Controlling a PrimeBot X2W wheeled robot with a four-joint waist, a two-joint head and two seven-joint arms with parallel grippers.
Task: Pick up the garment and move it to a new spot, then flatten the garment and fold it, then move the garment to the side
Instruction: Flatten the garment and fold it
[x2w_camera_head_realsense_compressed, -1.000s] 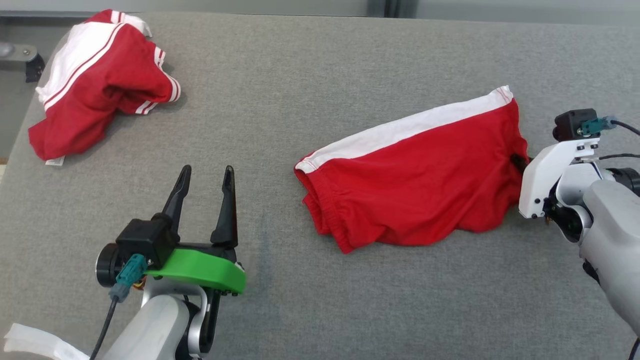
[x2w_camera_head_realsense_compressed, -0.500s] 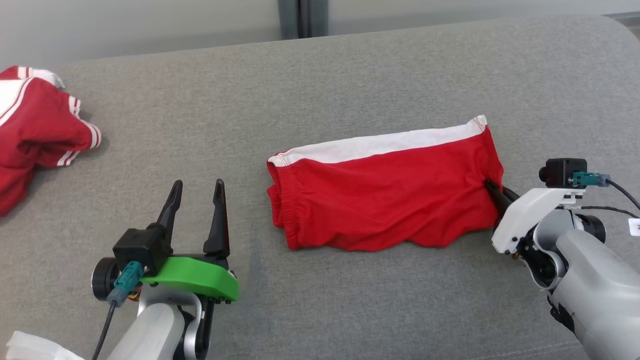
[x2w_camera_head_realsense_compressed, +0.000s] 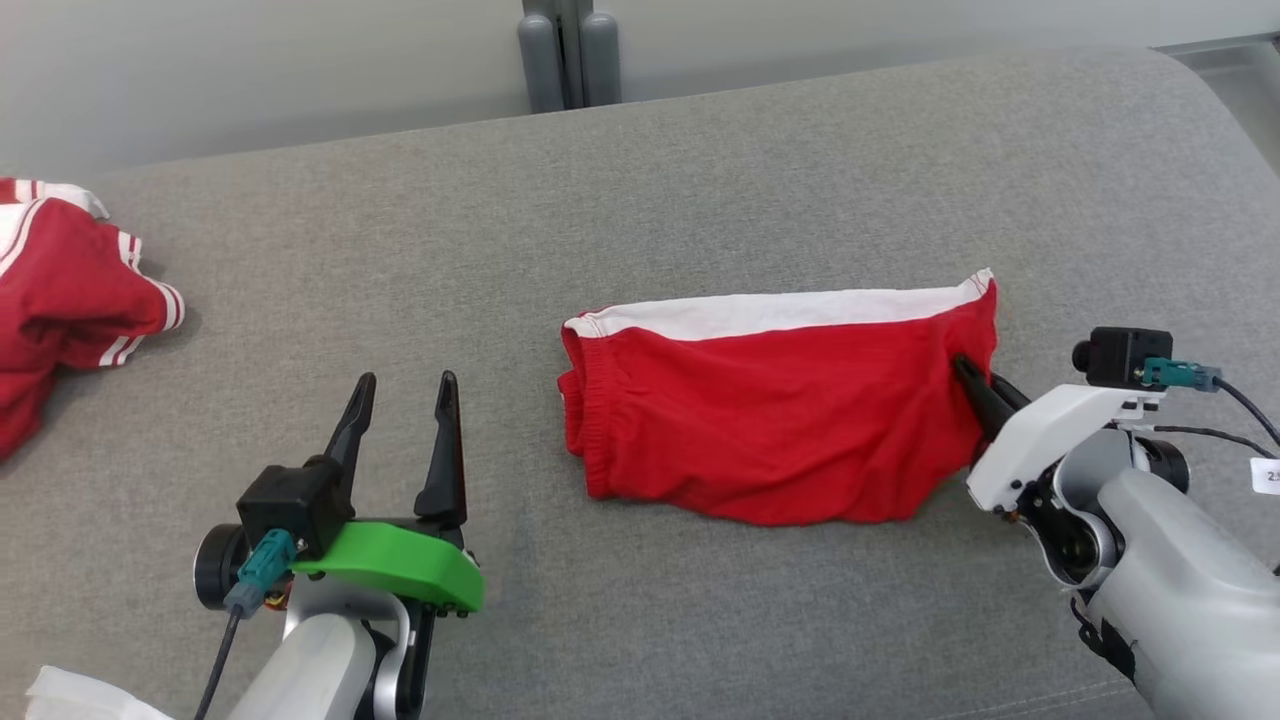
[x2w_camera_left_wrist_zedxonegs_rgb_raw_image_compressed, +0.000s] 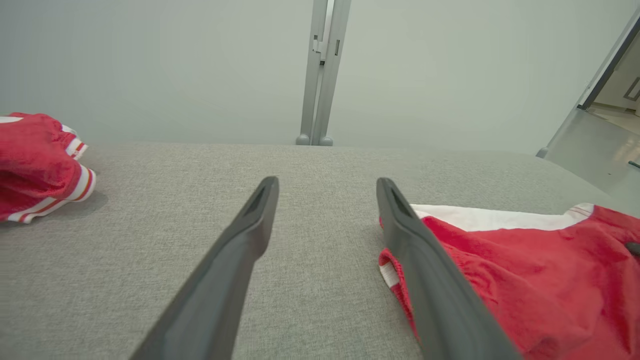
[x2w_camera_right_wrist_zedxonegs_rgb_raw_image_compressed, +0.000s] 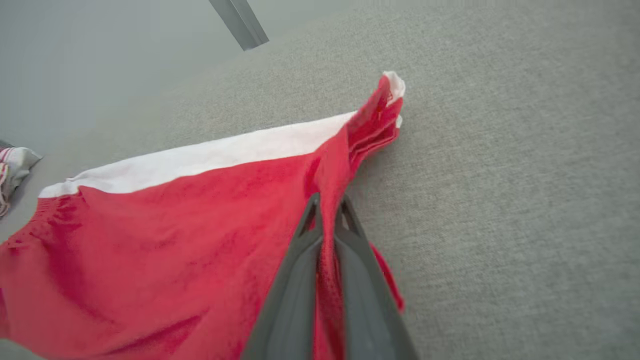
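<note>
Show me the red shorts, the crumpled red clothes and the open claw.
red shorts (x2w_camera_head_realsense_compressed: 780, 420), head view, middle of red panel.
crumpled red clothes (x2w_camera_head_realsense_compressed: 60, 300), head view, red bunched part.
left gripper (x2w_camera_head_realsense_compressed: 408, 378), head view, midway between fingertips.

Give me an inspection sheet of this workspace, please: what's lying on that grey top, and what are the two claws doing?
Surface: grey fabric surface, smooth.
Job's things: red shorts with a white band, lying wrinkled, right edge pinched.
Clutter: crumpled red-and-white garment at the far left; white scrap in the lower left corner.
Grippers: left gripper open over the surface; right gripper shut on the shorts' right edge.
Cables: black cable at the left wrist, another at the right.
Surroundings: pale wall, grey post.
</note>
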